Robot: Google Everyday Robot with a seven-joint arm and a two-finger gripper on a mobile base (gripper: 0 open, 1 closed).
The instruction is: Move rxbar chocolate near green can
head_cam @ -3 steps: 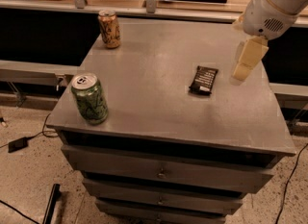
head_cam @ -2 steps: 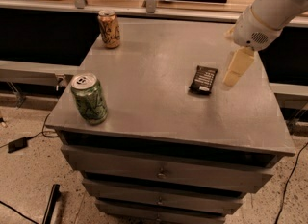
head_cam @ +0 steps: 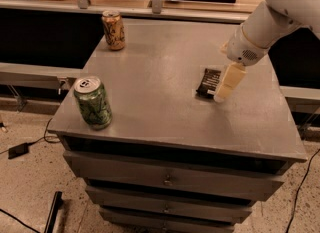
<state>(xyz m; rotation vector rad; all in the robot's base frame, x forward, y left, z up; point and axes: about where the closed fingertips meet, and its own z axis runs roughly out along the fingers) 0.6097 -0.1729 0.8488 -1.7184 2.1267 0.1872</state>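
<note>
The hand (head_cam: 220,96), its width unclear, is hovering just beside the rxbar chocolate (head_cam: 208,82) lying on the tabletop (head_cam: 160,77) well apart from the green can (head_cam: 93,102), risking shoving it aside off-centre.

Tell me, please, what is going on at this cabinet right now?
The robot's gripper hangs low over the right side of the cabinet top, right beside the rxbar chocolate, which lies flat and is not yet lifted. The green can stands upright near the front left corner, far from the bar. A tan can stands at the back left.
</note>
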